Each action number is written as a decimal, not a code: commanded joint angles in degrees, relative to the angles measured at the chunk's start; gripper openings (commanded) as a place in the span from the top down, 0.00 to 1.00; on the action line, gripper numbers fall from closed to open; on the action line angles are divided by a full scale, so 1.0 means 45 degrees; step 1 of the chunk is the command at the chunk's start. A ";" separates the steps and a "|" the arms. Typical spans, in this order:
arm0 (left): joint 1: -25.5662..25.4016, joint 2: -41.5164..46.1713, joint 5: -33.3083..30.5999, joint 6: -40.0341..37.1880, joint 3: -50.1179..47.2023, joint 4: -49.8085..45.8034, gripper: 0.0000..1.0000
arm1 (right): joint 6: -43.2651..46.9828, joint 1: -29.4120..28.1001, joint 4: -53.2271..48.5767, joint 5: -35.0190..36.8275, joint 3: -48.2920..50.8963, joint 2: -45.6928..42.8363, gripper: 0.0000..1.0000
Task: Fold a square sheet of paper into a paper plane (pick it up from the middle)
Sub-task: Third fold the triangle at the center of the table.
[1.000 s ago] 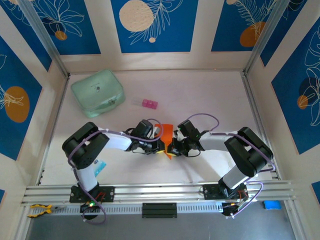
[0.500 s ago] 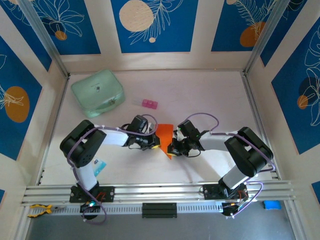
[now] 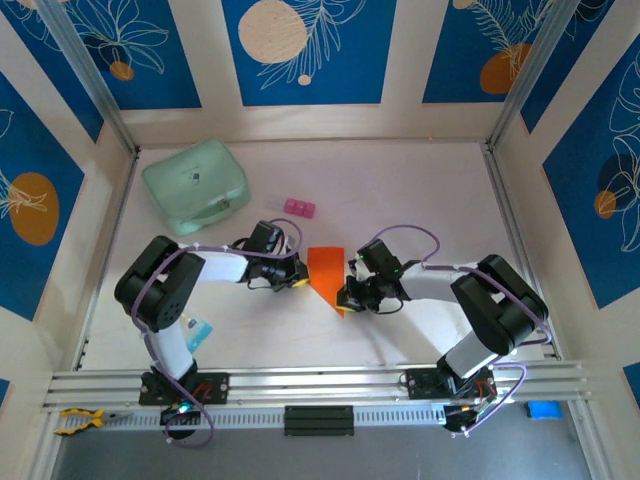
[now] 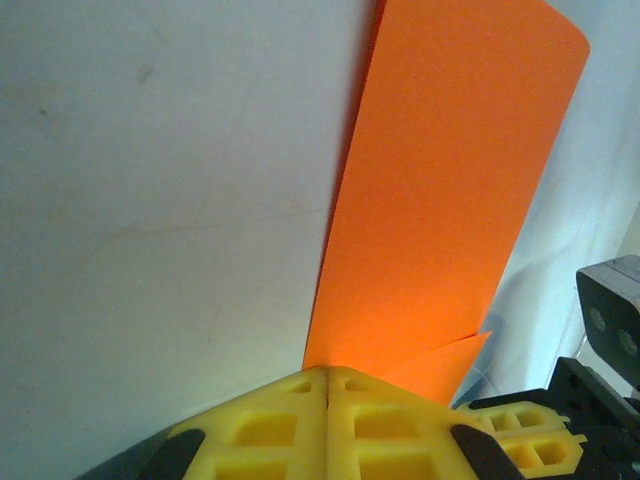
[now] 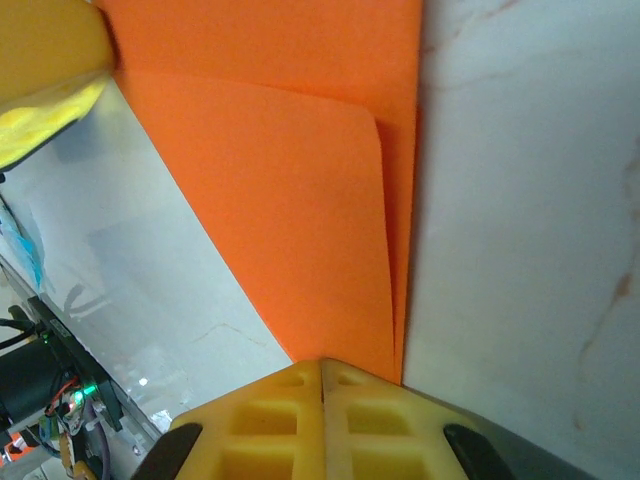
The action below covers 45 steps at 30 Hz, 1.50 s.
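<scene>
Case: the mint-green case (image 3: 195, 186) sits at the far left of the worktop (image 3: 430, 190) with its lid closed, so its contents are hidden.
Case marking: there is a small dark mark on the lid, too small to read.
Pink block: the small pink block (image 3: 298, 208) lies to the right of the case, apart from it and beyond both grippers.
Paper location: the orange sheet of paper (image 3: 325, 270) lies flat at the centre of the worktop, between the two grippers.
Paper shape: it is folded narrow, wider at its far end and tapering to a point at its near end.
Paper layers: in the right wrist view, an upper flap with a rounded corner lies over a lower layer, and one long straight edge borders bare worktop.
Left gripper: the left gripper (image 3: 298, 279) is at the paper's left edge, with its yellow fingers (image 4: 270, 430) pressed together and no gap between them. The paper's end meets the fingertips. Whether the paper is pinched or only pressed down cannot be told.
Right gripper: the right gripper (image 3: 345, 296) is at the paper's near pointed end, with its yellow fingers (image 5: 265, 425) closed flush. The paper runs up to the tips. Whether it grips the paper cannot be told.
Left arm pose: the elbow is out to the left and the forearm reaches right toward the centre, low over the worktop.
Right arm pose: this arm mirrors the left, with the elbow out to the right and the forearm reaching left.
Cabling: purple cables loop along both arms.
</scene>
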State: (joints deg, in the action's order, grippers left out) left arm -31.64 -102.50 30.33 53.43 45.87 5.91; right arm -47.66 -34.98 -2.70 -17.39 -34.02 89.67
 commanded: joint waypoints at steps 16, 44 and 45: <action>-0.0340 0.1564 0.0534 -0.0888 0.0072 0.0606 0.88 | 0.0689 0.0370 -0.1882 -0.0073 -0.0006 0.0074 1.00; -0.1244 -0.0328 -0.0851 -0.1678 0.0367 -0.1353 0.93 | 0.0245 -0.0614 -0.1542 -0.0321 -0.2441 0.0534 1.00; -0.1244 -0.0343 -0.0841 -0.1678 0.0367 -0.1352 0.93 | 0.0221 -0.0662 -0.1487 -0.0316 -0.2524 0.0752 1.00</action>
State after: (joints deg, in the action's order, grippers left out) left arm -37.56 -103.46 27.99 47.42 48.75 3.22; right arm -45.71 -37.21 -9.39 -18.24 -44.01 90.78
